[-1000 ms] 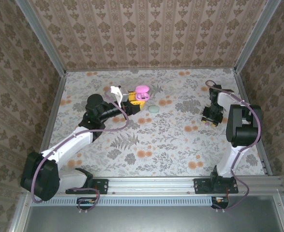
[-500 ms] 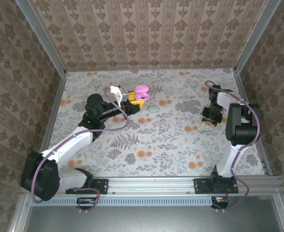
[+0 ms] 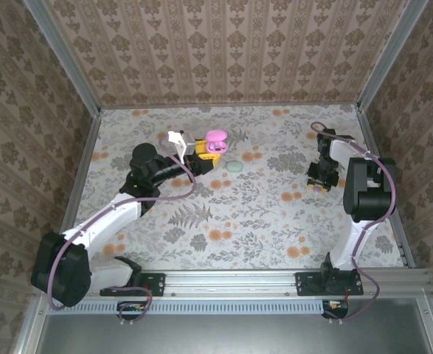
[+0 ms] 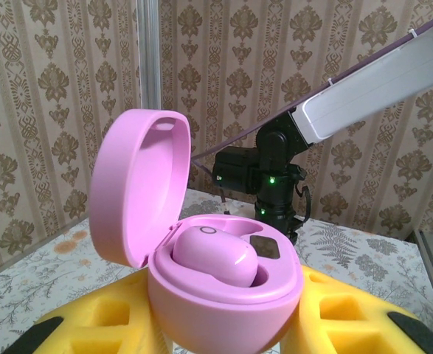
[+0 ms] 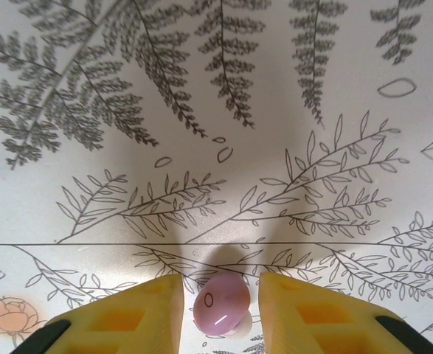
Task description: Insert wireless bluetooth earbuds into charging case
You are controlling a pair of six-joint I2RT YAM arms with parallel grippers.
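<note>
Left wrist view: left gripper [image 4: 223,328] is closed on the pink rounded plastic charging case [image 4: 227,299], with a yellow foam-faced finger on each side of the shell. The case is upright and its hinged lid [image 4: 135,192] is swung fully open. One glossy pink earbud [image 4: 215,257] is seated inside. A dark patch beside it is a small flat panel; the empty second socket is behind the bud, which hides most of it.

Top external view: the case [image 3: 216,141] is held at the far left-centre of the floral-printed tabletop [image 3: 260,214]. It hangs well above the surface. A small pale green round object [image 3: 234,167] lies near the case but apart from it, and I cannot identify it. Right gripper [image 3: 319,179] is well apart, on the right side of the table.

Right wrist view: right gripper [image 5: 222,289] points straight down. The second pink earbud [image 5: 222,306] lies on the table between its yellow fingers [image 5: 139,313]. The jaws stand narrowly apart, with a thin strip of table showing on each side of the bud, so no pinch as far as visible.

Progress (judgement): roughly half.
- Done: case open and held steady, first bud in place.
- Left: pinch the second bud, lift it, carry it across to the case and seat it in the free socket.
</note>
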